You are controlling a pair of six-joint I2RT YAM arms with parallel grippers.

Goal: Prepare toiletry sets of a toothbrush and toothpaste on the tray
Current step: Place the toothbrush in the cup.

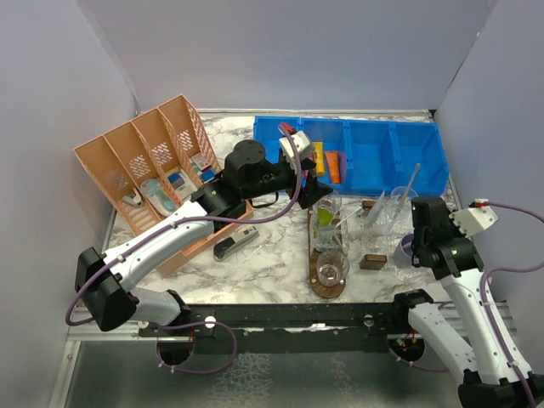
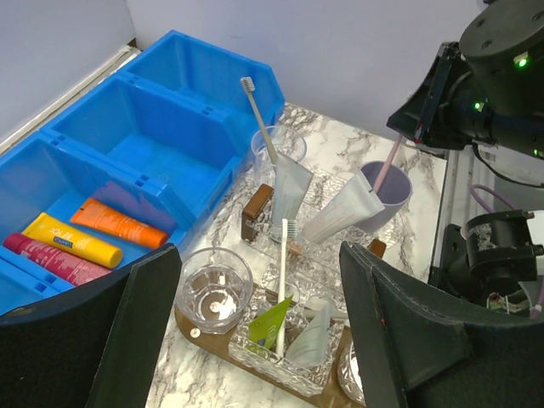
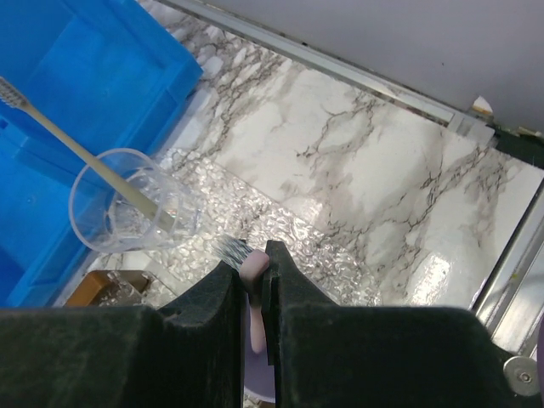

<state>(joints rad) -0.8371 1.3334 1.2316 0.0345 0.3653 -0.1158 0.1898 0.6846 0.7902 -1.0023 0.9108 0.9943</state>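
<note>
**One arm pinches a pink toothbrush [image 3: 251,265], the other hangs unclenched**

The right gripper [image 3: 255,272] is clamped on the bristle end of the pink toothbrush, whose handle stands in a lilac plastic cup [image 2: 393,191] on the marbled table [image 1: 272,255], to the right of the dark brown wooden tray [image 2: 202,336]. The left gripper [image 2: 259,255], jaws spread wide and gripping nothing, hovers over the tray. On the tray, a clear plastic tumbler [image 2: 255,353] holds a white toothbrush [image 2: 282,272] and a lime green tube [image 2: 270,319], just beside an empty clear tumbler [image 2: 217,287]

Tray [image 1: 326,291] mid-table carrying tumblers [image 1: 331,268]; bin [image 1: 374,161] directly behind it with tubes [image 1: 334,166] in one compartment; basket [image 1: 136,161] at far left; more tumblers [image 1: 399,204] and a cup [image 1: 406,248] holding a toothbrush [image 2: 387,166] just right of the tray.
</note>
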